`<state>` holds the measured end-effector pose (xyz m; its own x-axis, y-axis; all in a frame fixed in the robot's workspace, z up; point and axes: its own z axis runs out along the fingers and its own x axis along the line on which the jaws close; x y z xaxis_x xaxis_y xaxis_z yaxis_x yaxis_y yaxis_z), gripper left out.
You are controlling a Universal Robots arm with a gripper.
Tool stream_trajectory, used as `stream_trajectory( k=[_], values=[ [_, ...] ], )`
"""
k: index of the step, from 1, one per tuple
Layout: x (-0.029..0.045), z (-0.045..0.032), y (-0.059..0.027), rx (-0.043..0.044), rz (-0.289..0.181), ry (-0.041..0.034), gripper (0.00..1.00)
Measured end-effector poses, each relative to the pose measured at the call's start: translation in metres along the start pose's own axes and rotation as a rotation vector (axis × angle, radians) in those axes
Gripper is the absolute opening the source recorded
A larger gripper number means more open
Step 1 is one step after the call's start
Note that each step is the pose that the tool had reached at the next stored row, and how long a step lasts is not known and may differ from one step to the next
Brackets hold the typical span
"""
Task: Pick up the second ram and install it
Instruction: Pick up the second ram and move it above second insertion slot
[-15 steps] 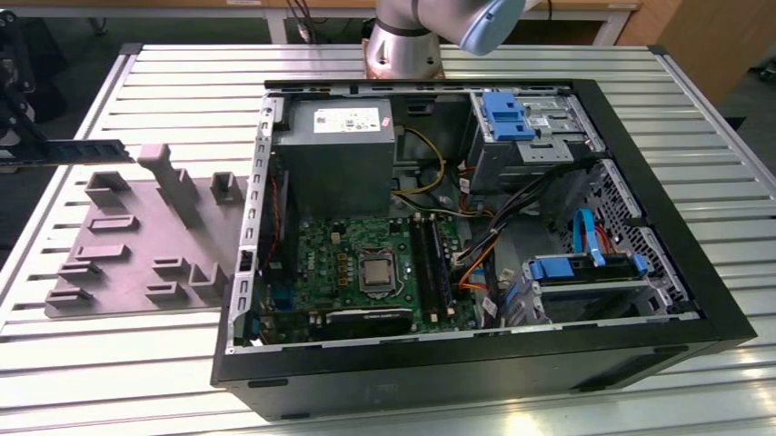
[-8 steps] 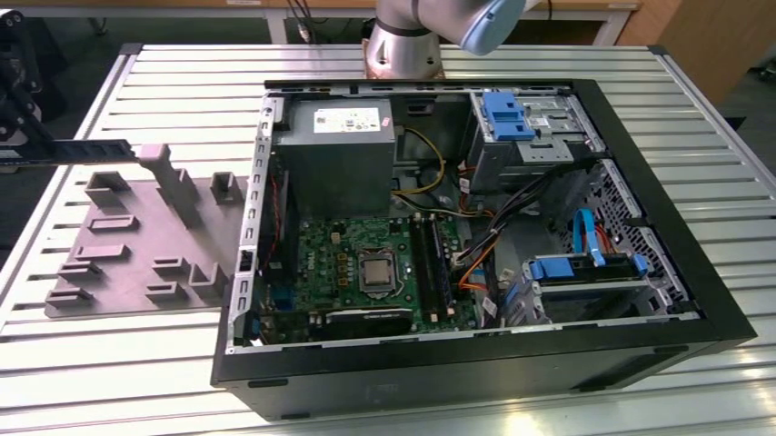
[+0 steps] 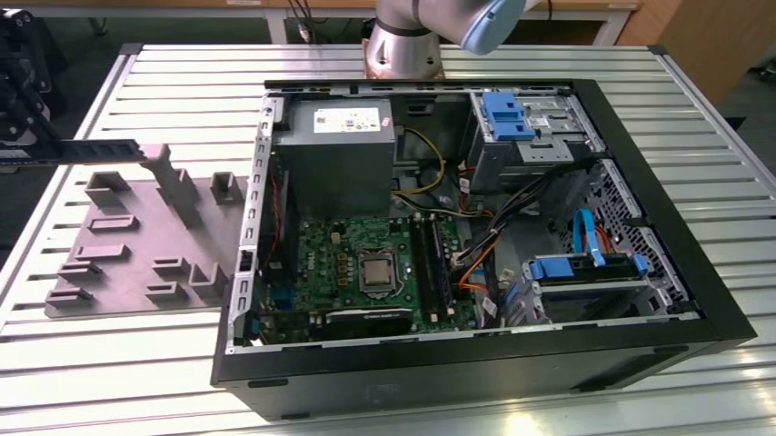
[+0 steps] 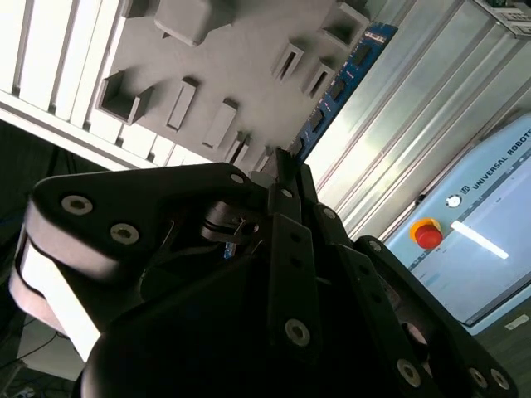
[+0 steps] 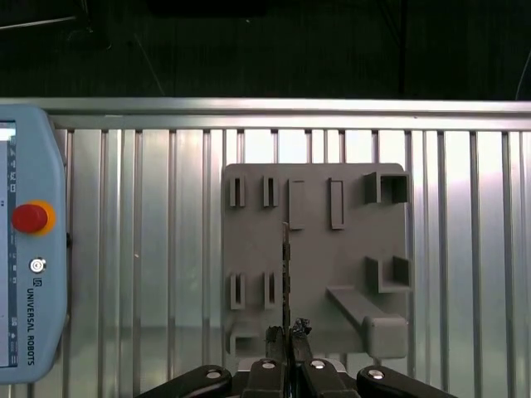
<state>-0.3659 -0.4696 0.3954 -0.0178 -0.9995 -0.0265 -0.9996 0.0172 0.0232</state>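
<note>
The second ram point(image 3: 107, 149) is a thin dark stick that hangs level above the grey moulded tray point(image 3: 134, 263), at the exterior view's left. My gripper point(image 3: 34, 143) is shut on one end of it. In the first wrist view the ram point(image 5: 286, 265) shows edge-on, running out from my gripper point(image 5: 288, 333) over the tray point(image 5: 340, 265). The second wrist view shows its bluish board with black chips point(image 4: 342, 79) reaching past my gripper point(image 4: 284, 170) above the tray point(image 4: 241, 41). The black motherboard slots point(image 3: 432, 265) lie inside the open computer case point(image 3: 679, 272).
The case holds a grey power supply point(image 3: 333, 145), a processor socket point(image 3: 377, 271), loose cables point(image 3: 485, 254) and blue drive brackets point(image 3: 502, 113). A teach pendant with a red button point(image 5: 29, 217) lies on the slatted metal table point(image 5: 149, 249) beside the tray. The arm's base point(image 3: 404, 41) stands behind the case.
</note>
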Motion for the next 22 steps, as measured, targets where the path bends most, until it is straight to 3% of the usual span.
stream_trajectory(
  k=[22],
  values=[
    [-0.0003, -0.0002, -0.0161, 0.0002, 0.0, -0.0002, 0.14]
  ],
)
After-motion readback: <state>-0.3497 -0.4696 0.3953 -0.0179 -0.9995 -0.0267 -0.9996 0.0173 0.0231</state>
